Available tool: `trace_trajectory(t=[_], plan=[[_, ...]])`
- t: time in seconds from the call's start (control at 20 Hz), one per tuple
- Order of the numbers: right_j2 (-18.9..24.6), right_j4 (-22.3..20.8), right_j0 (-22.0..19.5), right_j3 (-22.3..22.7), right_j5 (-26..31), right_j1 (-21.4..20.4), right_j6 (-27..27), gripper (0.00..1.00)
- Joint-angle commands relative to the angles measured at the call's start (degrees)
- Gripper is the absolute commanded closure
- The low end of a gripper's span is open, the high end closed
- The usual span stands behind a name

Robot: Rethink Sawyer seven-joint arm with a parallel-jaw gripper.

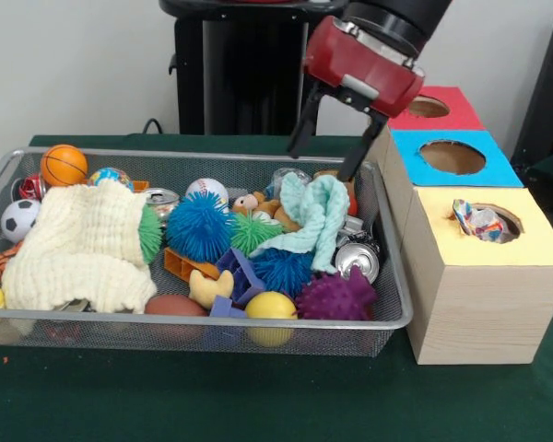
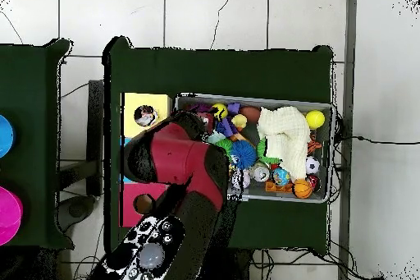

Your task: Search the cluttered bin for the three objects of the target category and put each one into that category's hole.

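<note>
The front camera sits low and close across the table, facing the pedestal (image 1: 249,64) at top centre, with the wire bin (image 1: 387,318) filling the left and middle. The overhead camera hangs high, looking straight down, the arm (image 2: 176,203) rising from below. Both share the bin (image 2: 254,198) and yellow-topped box (image 2: 131,103).

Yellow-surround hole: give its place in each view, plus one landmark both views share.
Front view: the yellow-surround hole is at right, nearest the camera, with a printed wad inside.
Overhead view: it is at left, beside the wire bin.
Shared landmark: the cream cloth.
</note>
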Motion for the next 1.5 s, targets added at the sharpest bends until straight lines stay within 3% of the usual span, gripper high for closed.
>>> trace_trajectory(t=[0.05,0.4,0.75,1.2,1.35,1.5], plan=[[2.89,-3.01,-4.41,9.48,-7.82,0.37,11.44,0.00],[3.02,-2.59,-6.06,13.59,-13.52,0.25,11.10,0.00],[6.20,-4.46,-10.52,17.33,-20.21,-0.40,10.60,0.00],[5.67,-4.27,-12.51,19.84,-32.81,2.75,13.41,0.00],[7.49,-5.64,-15.05,20.67,-34.56,2.45,13.19,0.00],[12.21,-8.92,-20.07,21.46,-35.17,1.97,13.39,0.00]])
